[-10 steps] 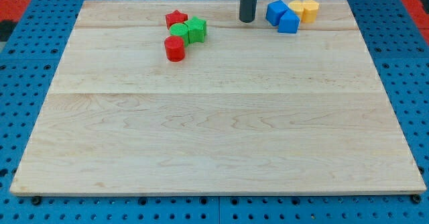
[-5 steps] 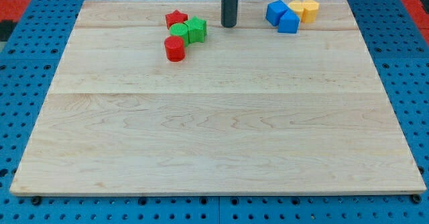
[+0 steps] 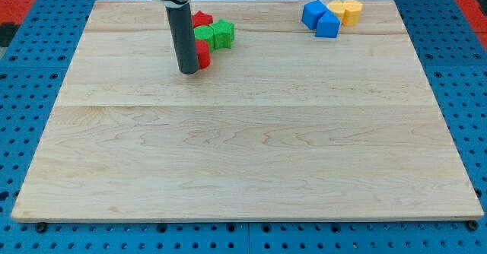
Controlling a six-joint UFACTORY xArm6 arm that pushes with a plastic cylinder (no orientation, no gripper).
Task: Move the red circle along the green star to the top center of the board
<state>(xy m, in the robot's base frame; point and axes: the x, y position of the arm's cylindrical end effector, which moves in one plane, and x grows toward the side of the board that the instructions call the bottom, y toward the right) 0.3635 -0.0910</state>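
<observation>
The red circle (image 3: 202, 54) stands near the board's top, left of centre, partly hidden behind my rod. My tip (image 3: 188, 71) rests on the board at the red circle's lower left, touching or nearly touching it. The green star (image 3: 223, 33) lies up and right of the red circle, with a green circle (image 3: 203, 33) against its left side. A red star (image 3: 202, 18) sits just above the green circle, partly hidden by the rod.
Two blue blocks (image 3: 320, 19) and two yellow blocks (image 3: 346, 11) cluster at the top right of the wooden board (image 3: 243, 155). A blue pegboard surrounds the board.
My tip has moved from the top centre of the board leftward and down, ending at the red circle's lower left. The blocks have not visibly moved.
</observation>
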